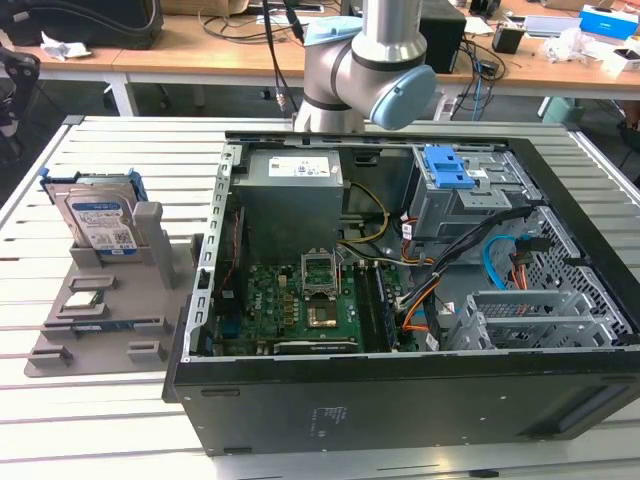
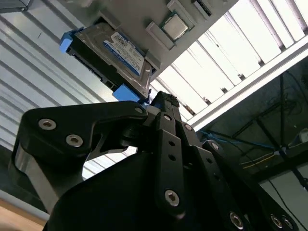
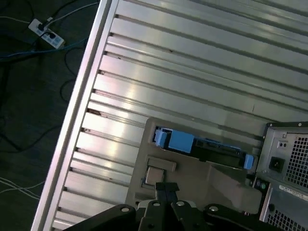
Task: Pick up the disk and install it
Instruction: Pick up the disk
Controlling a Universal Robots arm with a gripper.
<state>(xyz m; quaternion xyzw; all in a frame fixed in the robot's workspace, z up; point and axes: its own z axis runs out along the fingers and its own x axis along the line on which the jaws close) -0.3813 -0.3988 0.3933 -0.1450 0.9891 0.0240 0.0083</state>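
Silver disk (image 1: 100,215) propped upright in grey holder (image 1: 120,330) on slatted surface (image 1: 100,420); jaws pressed together, empty, apart from disk.

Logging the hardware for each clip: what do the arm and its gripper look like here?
In the exterior view, the arm is a silver-grey metal tube with rounded joints capped in light blue. The gripper is matte black in both wrist views, built from flat linkage bars and rounded housings dotted with silver screw heads.
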